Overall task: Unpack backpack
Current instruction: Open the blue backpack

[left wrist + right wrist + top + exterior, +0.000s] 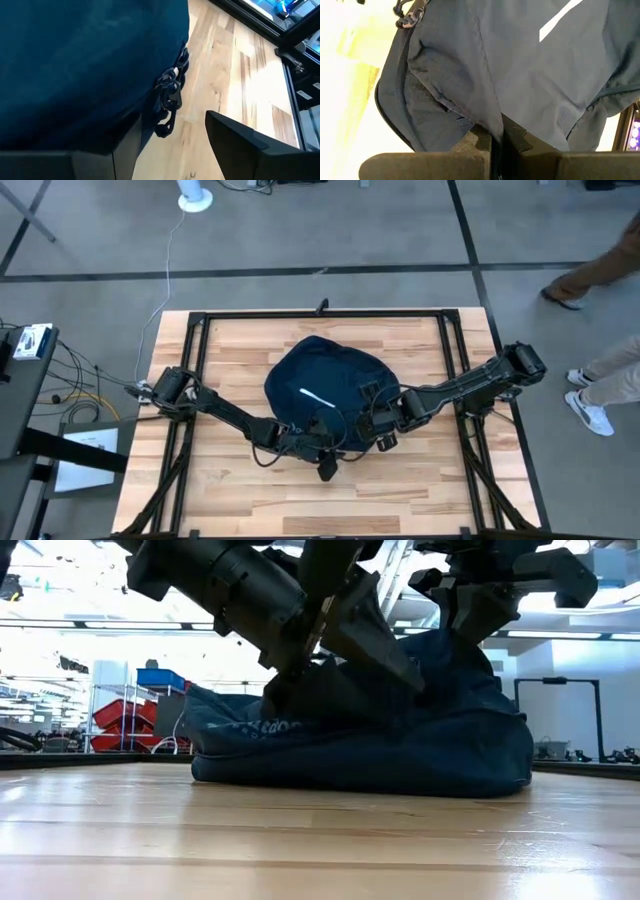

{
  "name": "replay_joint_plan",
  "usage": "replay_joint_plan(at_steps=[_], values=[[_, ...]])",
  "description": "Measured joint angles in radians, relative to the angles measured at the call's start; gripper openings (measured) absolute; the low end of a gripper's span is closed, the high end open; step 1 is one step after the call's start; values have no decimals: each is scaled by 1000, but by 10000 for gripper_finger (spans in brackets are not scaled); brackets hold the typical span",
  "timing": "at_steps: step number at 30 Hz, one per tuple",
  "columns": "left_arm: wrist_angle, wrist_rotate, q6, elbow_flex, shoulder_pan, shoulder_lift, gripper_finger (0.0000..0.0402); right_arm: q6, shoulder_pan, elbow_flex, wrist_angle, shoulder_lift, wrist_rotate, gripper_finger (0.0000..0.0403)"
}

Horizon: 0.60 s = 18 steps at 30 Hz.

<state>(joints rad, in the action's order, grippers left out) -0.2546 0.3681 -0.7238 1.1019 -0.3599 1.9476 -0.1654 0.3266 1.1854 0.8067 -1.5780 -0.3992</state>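
Only the right point(496, 135) pincer grips the backpack point(325, 380).

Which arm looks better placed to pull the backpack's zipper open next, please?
Probably the left. The left gripper is open with the zipper pulls just ahead, while the right gripper is shut on a fold of the backpack.

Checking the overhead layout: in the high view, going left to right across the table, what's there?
Left arm base → left gripper at the backpack's near edge → backpack → right gripper, pinching the backpack's fabric → right arm base.
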Motion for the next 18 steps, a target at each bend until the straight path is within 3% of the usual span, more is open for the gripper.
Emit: replay_joint_plan(at_steps=[4, 11, 18], values=[[4, 10, 4, 0, 2, 0, 180, 5, 0, 0, 0, 0, 0, 0], [8, 6, 44, 0, -1, 0, 22, 5, 0, 0, 0, 0, 0, 0], [26, -17, 63, 0, -11, -33, 2, 8, 0, 0, -1, 0, 0, 0]])
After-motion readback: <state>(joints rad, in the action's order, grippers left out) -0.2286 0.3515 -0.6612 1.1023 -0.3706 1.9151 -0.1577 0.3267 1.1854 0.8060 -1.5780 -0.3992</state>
